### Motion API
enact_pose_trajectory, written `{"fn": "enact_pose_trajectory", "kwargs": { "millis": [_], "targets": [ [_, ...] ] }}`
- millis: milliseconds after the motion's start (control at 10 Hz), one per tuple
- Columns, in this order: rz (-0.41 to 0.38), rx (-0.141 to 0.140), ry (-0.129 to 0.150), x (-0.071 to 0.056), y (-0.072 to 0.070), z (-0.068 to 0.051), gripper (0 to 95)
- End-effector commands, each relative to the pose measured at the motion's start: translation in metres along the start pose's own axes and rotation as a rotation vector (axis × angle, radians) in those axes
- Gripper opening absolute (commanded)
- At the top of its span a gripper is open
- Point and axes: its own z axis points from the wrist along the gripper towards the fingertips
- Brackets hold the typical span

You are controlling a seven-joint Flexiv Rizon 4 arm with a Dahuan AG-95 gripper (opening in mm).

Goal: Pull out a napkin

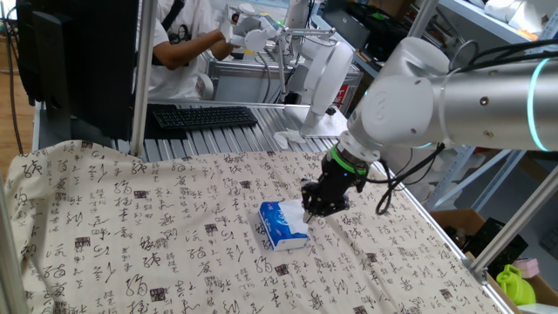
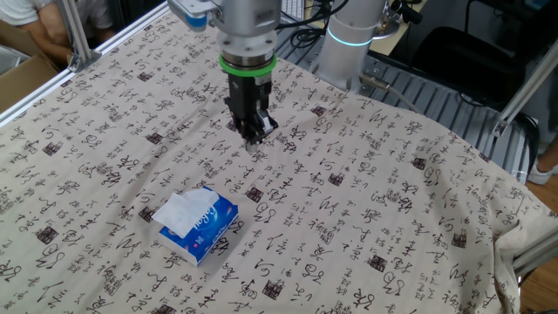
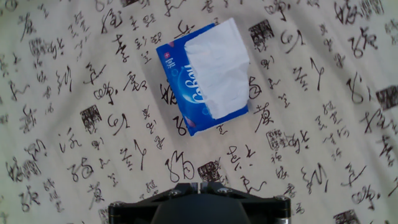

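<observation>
Overhead, the end effector [image 2: 254,139] hovers apart from a blue tissue pack [image 2: 199,225], its white napkin [image 2: 182,212] showing on top; finger spacing cannot be made out.

A blue tissue pack [image 3: 200,79] lies on a cream tablecloth [image 3: 74,124] printed all over with black calligraphy characters. The pack sits tilted, its long side running from upper left to lower right, in the upper middle of the hand view. A white napkin [image 3: 217,73] covers most of the pack's right half and top face, leaving a blue strip with white lettering along the left side. At the bottom edge, the dark body of the gripper [image 3: 200,202] shows, well apart from the pack; its fingertips are not visible.
</observation>
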Motion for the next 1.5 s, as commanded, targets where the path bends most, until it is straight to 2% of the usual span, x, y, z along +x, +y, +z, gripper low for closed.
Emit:
{"fn": "enact_pose_trajectory", "kwargs": {
  "millis": [100, 500, 800, 900, 1300, 1400, 1500],
  "targets": [
    [0.002, 0.000, -0.001, 0.000, 0.000, 0.000, 0.0],
    [-0.028, 0.029, -0.013, -0.006, 0.001, 0.003, 0.0],
    [-0.040, 0.037, -0.015, -0.015, 0.003, 0.008, 0.0],
    [-0.052, 0.046, -0.020, -0.021, 0.004, 0.012, 0.0],
    [-0.087, 0.047, -0.023, -0.046, 0.004, 0.026, 0.0],
    [-0.093, 0.051, -0.024, -0.050, 0.004, 0.027, 0.0],
    [-0.102, 0.061, -0.026, -0.058, 0.002, 0.030, 0.0]
  ]
}}
